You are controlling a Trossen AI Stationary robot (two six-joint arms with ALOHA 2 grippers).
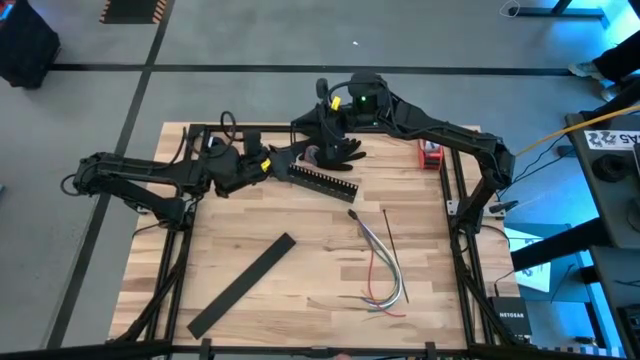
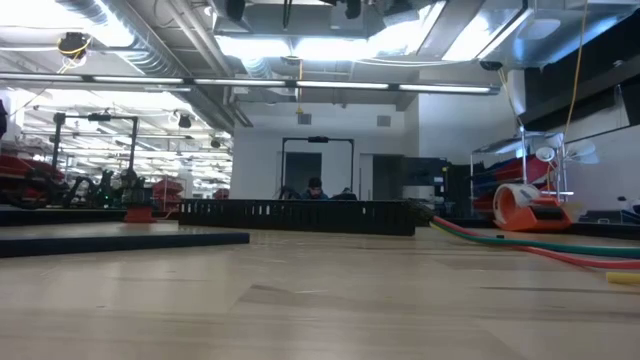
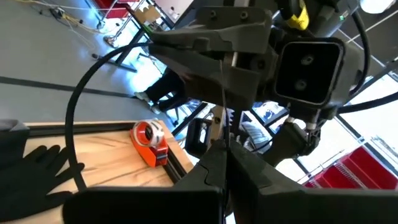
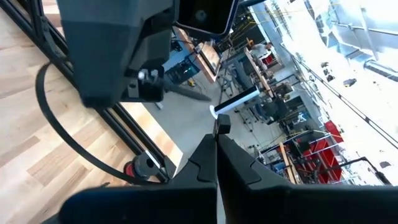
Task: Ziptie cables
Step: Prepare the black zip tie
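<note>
The cables (image 1: 385, 272), thin grey, white and red wires, lie loose on the wooden table toward its right. Beside them rests a thin straight dark ziptie (image 1: 390, 232). Both grippers hover at the table's far side, tip to tip, pointing about level. My left gripper (image 1: 283, 165) (image 3: 225, 149) is shut, and so is my right gripper (image 1: 305, 157) (image 4: 217, 132). A hair-thin dark strip (image 3: 224, 99) runs between their fingertips in the left wrist view. My left gripper pinches the thin dark strip at one end (image 3: 226, 144) between its two fingertips, coming level from the table's left. The strip is clear of the table and runs straight to the other gripper. My right gripper pinches a small dark end piece (image 4: 221, 124) at its fingertips, coming about level from the table's right. Whether that piece is the strip's other end cannot be told here.
A long black comb-slotted bar (image 1: 322, 180) (image 2: 300, 215) lies under the grippers. A black glove (image 1: 343, 150) sits at the far middle and an orange tape dispenser (image 1: 430, 153) (image 3: 151, 142) at the far right. A flat black strip (image 1: 243, 284) lies near left.
</note>
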